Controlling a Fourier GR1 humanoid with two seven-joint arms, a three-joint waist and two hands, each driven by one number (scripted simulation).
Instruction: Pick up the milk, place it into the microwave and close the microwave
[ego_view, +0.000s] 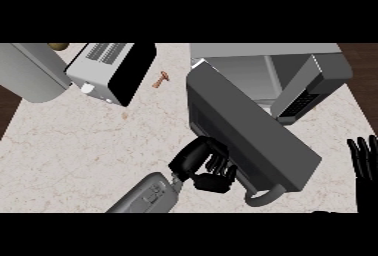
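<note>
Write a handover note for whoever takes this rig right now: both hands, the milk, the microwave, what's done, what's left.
Left hand: closed around the lower edge of the microwave door.
Right hand: open, resting at the view's right edge.
Milk: not in sight; probably inside the microwave, but I cannot confirm it.
Done: apparently the pick and place.
Left: swing the door, now standing open, shut.
</note>
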